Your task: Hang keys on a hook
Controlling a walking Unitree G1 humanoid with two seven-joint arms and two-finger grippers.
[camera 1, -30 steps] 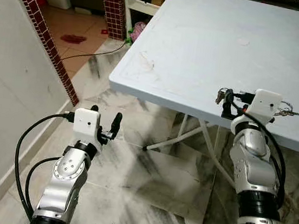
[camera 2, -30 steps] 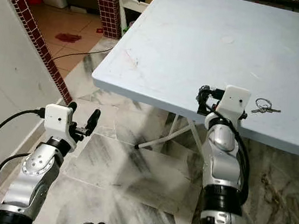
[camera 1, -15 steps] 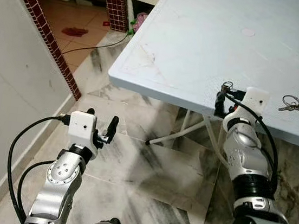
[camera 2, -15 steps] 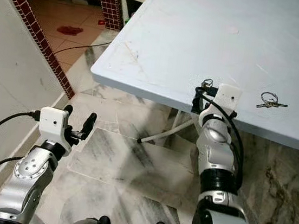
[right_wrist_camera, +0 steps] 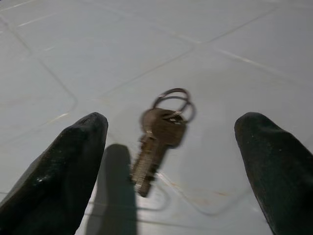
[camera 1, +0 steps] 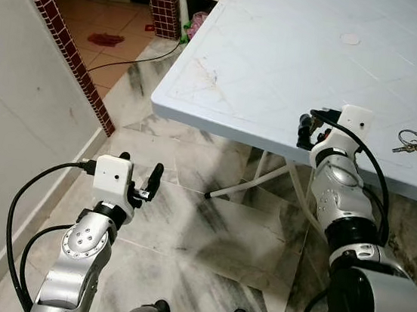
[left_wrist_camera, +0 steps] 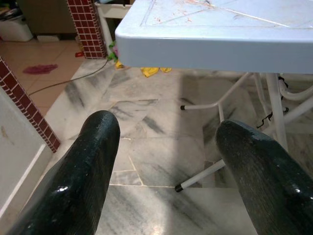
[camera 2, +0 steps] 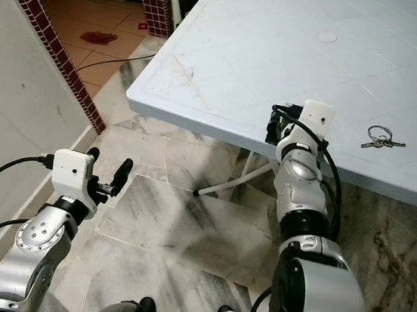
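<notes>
- L gripper (camera 1: 137, 181): black fingers apart, idle over grey marble floor (camera 1: 207, 232).
- R gripper (camera 2: 276, 123): at table edge, fingers spread wide, nothing held.
- Small metal keys on ring (camera 1: 409, 142): flat on pale blue plastic table (camera 1: 282, 51), beside R wrist.
- Risk: keys lie flat; closing fingers may skid them off.

Two silver jointed arms, each carrying a white box-shaped wrist camera (camera 1: 111, 177), looping black cables (camera 1: 22, 213) and thick, rounded black fingers (left_wrist_camera: 80, 178).
</notes>
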